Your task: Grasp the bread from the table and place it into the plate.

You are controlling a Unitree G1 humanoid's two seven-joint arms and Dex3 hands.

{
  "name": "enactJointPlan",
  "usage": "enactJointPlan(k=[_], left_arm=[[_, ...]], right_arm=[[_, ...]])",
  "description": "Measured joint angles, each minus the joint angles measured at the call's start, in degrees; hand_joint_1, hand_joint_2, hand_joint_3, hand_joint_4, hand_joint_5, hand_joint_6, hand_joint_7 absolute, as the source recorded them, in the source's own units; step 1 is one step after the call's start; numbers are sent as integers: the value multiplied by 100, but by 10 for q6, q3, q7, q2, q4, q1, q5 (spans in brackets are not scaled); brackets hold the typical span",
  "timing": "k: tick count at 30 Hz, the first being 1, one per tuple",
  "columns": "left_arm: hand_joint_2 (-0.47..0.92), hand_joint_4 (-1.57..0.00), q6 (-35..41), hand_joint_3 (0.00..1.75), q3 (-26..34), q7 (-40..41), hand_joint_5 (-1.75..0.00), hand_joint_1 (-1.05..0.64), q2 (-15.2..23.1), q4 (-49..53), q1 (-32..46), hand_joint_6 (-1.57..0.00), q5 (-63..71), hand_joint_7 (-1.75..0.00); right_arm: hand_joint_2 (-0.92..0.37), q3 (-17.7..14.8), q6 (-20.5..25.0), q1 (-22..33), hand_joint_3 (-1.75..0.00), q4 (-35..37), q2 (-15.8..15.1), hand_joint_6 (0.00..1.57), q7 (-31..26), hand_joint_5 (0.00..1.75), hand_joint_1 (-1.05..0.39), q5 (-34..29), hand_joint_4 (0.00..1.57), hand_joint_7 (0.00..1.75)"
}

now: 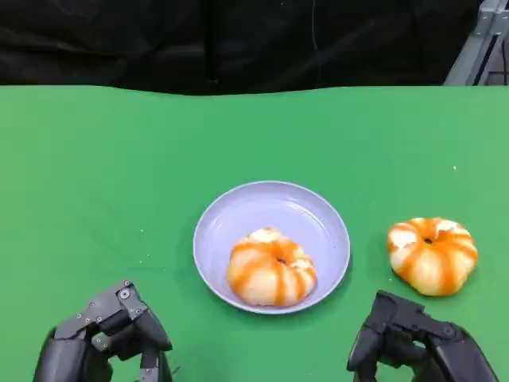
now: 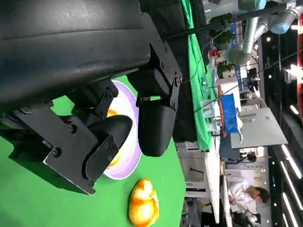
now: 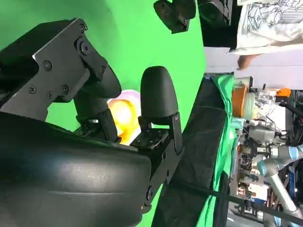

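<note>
From the head camera I see one bread (image 1: 271,268) lying in the plate (image 1: 318,215), ahead of and between both hands; a second bread (image 1: 432,255) sits on the green desk (image 1: 119,175) just beyond my right hand (image 1: 413,346). My left hand (image 1: 107,334) holds nothing, fingers apart.

The left wrist camera shows my fingers (image 2: 154,123) slightly apart and holding nothing, the plate (image 2: 128,165) beyond them.

On the right wrist camera, my fingers (image 3: 158,99) stand apart, grasping nothing, with bread (image 3: 122,115) just past them.
</note>
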Motion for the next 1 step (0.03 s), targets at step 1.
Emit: enactJointPlan(k=[1], left_arm=[[40,-91,0,139,0,-1,-175,-6,0,0,0,-80,-1,-162]], right_arm=[[-37,0,0,0,-141,0,0,63,0,175,12,0,69,161]])
